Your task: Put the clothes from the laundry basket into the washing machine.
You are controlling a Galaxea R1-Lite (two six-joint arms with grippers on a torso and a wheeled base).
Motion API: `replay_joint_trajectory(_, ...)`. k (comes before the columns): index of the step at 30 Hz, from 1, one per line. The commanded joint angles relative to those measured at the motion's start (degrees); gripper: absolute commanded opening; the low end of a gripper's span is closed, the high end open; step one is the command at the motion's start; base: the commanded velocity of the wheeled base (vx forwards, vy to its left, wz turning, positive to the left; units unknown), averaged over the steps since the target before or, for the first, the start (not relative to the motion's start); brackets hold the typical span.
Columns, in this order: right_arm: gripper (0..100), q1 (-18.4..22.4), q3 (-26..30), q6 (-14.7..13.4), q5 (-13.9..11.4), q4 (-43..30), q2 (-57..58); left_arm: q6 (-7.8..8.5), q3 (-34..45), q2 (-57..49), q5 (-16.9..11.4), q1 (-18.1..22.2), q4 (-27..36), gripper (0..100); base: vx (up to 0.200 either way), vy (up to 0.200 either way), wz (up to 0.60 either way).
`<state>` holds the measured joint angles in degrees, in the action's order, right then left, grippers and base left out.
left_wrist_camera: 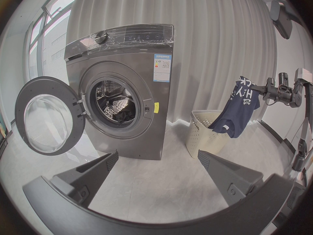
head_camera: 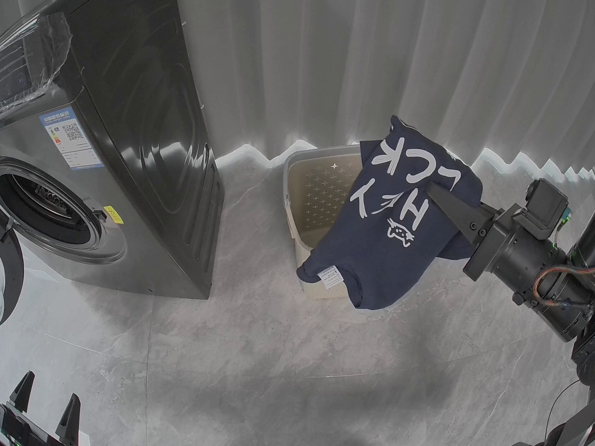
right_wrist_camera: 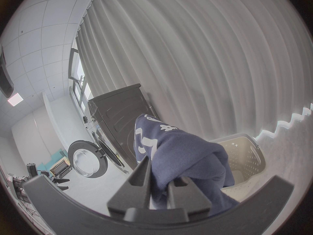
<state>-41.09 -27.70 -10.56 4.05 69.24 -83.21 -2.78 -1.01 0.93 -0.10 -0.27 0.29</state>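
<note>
My right gripper (head_camera: pixel 435 191) is shut on a navy T-shirt (head_camera: pixel 390 218) with white lettering and holds it up over the right side of the beige laundry basket (head_camera: pixel 313 184). The shirt hangs down in front of the basket's near rim. In the right wrist view the fingers (right_wrist_camera: pixel 138 183) pinch a bunched fold of the T-shirt (right_wrist_camera: pixel 182 150). The grey washing machine (head_camera: pixel 124 131) stands to the left with its round door (left_wrist_camera: pixel 49 115) swung open. Something dark lies in the drum (left_wrist_camera: pixel 115 106). My left gripper (left_wrist_camera: pixel 159 167) is open, low at the left, facing the machine.
White curtains (head_camera: pixel 384 44) hang behind the basket and machine. Grey tiled floor (head_camera: pixel 260 354) stretches between the machine, the basket (left_wrist_camera: pixel 203 131) and me. The open door juts out to the machine's left.
</note>
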Motion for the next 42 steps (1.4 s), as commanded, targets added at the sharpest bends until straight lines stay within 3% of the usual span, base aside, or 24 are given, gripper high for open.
replay_joint_trajectory(1,0,0.0,-0.3,0.0,0.0,0.0,-0.1,-0.03,0.9,-0.9,0.0,0.0,0.1,100,0.000,0.200,0.00)
replay_joint_trajectory(42,0,0.0,1.4,-0.1,0.0,0.4,-0.6,-0.38,0.9,-0.9,0.4,0.0,0.1,100,0.000,0.200,0.00)
